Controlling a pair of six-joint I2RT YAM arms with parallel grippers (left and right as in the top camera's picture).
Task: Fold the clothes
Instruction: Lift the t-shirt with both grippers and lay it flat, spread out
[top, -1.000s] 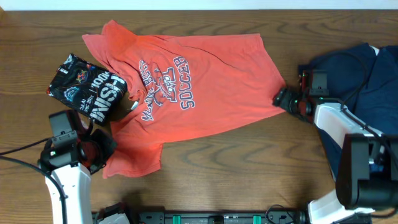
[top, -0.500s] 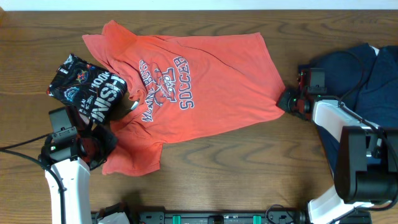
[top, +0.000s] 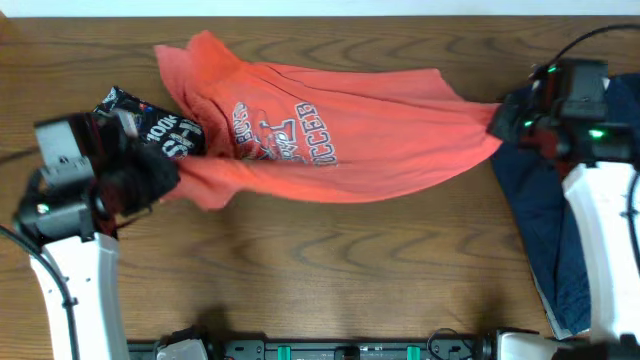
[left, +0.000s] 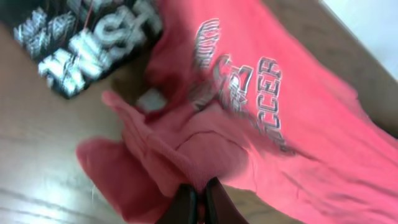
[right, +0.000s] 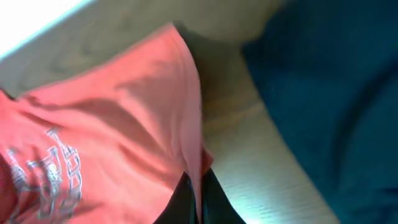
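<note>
The coral-red T-shirt (top: 340, 140) is seen stretched across the upper middle of the worktop (top: 350, 270), held taut between both hands, with a shadow cast on the wood below its lower edge. The left hand (top: 160, 182) is clenched on a bunched fold at the shirt's left end; in the left wrist view the fingertips (left: 186, 200) are pressed together with red cloth pinched between them. The right hand (top: 497, 120) is clenched on the shirt's right end, and in the right wrist view a narrow edge of the red cloth is gripped by the closed fingers (right: 185, 198). The lettering (top: 285, 130) on the chest is turned face up and crumpled by folds, so only part of it can be read. One corner of the shirt is left lying toward the top left of the worktop. The black T-shirt (top: 150, 130) with white print is found in a heap at the left, touching the red shirt and partly hidden by the left arm. The navy T-shirt (top: 545, 210) is spread at the far right edge, under and beside the right arm, just beside the red shirt's gripped end. Whether the red shirt's middle touches the worktop cannot be told.
</note>
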